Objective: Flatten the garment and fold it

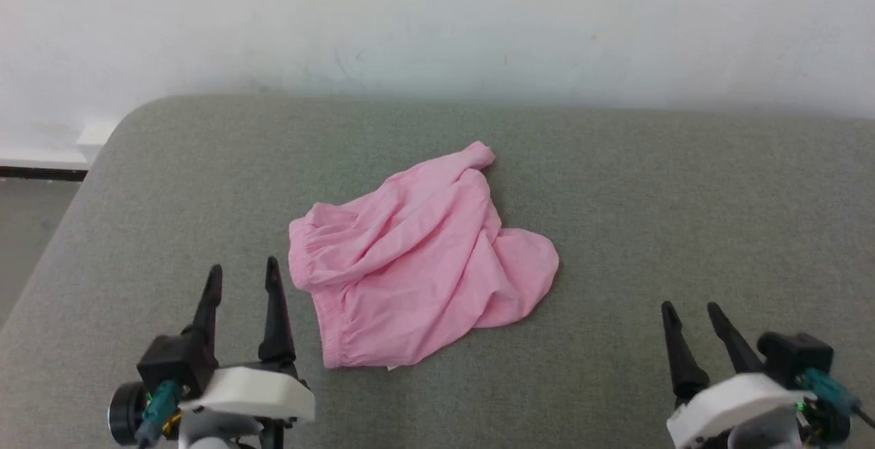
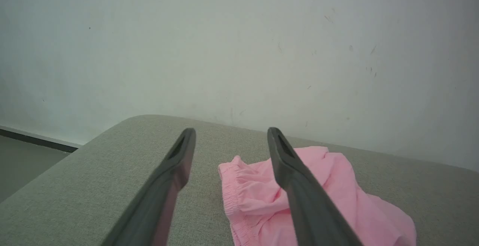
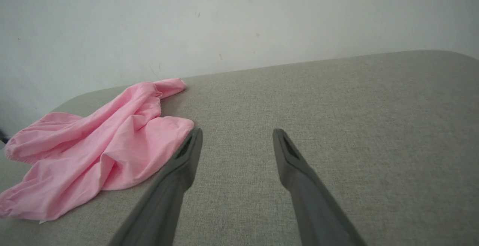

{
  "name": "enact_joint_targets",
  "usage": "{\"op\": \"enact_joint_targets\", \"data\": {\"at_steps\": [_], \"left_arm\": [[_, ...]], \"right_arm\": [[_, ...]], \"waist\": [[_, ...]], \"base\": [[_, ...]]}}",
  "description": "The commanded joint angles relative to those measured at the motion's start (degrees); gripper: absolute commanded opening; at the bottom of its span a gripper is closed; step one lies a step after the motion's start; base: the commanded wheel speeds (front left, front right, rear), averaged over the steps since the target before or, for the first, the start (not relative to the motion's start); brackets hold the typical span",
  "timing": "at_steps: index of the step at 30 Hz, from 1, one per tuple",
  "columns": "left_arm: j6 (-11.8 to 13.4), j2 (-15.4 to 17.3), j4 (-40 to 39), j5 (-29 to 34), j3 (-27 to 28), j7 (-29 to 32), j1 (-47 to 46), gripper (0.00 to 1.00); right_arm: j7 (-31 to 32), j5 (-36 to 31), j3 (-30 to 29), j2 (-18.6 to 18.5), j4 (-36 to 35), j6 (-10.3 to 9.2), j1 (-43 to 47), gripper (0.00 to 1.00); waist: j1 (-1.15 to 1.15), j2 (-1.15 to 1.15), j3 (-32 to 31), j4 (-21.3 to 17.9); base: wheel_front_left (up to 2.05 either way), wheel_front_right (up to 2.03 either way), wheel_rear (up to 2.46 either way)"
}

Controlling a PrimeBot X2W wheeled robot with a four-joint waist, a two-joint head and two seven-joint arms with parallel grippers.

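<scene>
In the head view, the garment (image 1: 417, 257) lies at the centre of the frame on a padded surface (image 1: 615, 196). A wall (image 1: 437, 18) stands behind the surface, across the top. The left gripper (image 1: 244, 264) sits at lower left, just beside the garment. The right gripper (image 1: 688, 306) sits at lower right, well apart from it.
</scene>
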Motion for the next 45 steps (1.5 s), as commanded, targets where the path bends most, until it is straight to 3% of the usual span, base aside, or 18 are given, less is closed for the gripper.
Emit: {"op": "enact_joint_targets", "data": {"at_steps": [1,9,19,25,30,31,32,33,40,45], "left_arm": [[-0.69,-0.95,-0.47,1.07,1.05,-0.25,0.94,1.00],[-4.78,-6.20,0.29,5.84,4.55,-0.26,1.48,1.00],[-8.11,-9.97,2.46,9.34,5.73,-0.27,-2.39,1.00],[-9.65,-11.64,3.02,10.86,5.40,-0.27,-4.30,1.00],[-10.13,-12.36,3.25,11.38,5.95,-0.27,-4.68,1.00],[-10.19,-12.45,3.29,11.41,6.17,-0.27,-4.68,1.00],[-10.25,-12.52,3.35,11.43,6.41,-0.27,-4.67,1.00],[-10.33,-12.59,3.47,11.42,6.63,-0.27,-4.64,1.00],[-11.25,-12.82,4.10,11.62,7.78,-0.27,-4.29,1.00],[-12.15,-12.89,4.72,11.63,8.36,-0.27,-3.47,1.00]], "right_arm": [[1.49,-0.57,0.24,0.15,-0.11,-0.05,-1.95,1.00],[17.64,-5.19,5.03,0.15,2.80,-0.05,-17.18,1.00],[37.42,-13.54,13.40,0.02,20.43,-0.05,-34.90,1.00],[43.71,-16.27,16.47,-0.82,29.63,-0.05,-39.76,1.00],[44.63,-15.03,19.41,-1.44,33.59,-0.05,-40.43,1.00],[44.58,-14.36,19.61,-1.65,34.14,-0.05,-40.58,0.76],[44.19,-13.63,19.95,-1.72,34.43,-0.05,-40.75,0.28],[43.56,-12.84,20.48,-1.81,34.54,-0.05,-40.92,0.00],[34.55,-3.97,19.03,-4.36,31.30,-0.05,-40.92,0.00],[28.74,3.00,13.24,-7.86,23.77,-0.05,-36.51,0.00]], "waist": [[0.00,0.00,0.55,0.16],[0.00,0.00,4.24,1.59],[0.00,0.00,9.92,6.12],[0.00,0.00,12.11,9.01],[0.00,0.00,12.77,9.63],[0.00,0.00,12.74,9.47],[0.00,0.00,12.64,9.22],[0.00,0.00,12.45,8.87],[0.00,0.00,9.19,5.46],[0.00,0.00,6.12,2.72]], "base": [[0.00,0.00,0.00],[0.00,0.00,0.00],[0.00,0.00,0.00],[0.00,0.00,0.00],[0.00,0.00,0.00],[0.00,0.00,0.00],[0.00,0.00,0.00],[0.00,0.00,0.00],[0.00,0.00,0.00],[0.00,0.00,0.00]]}}
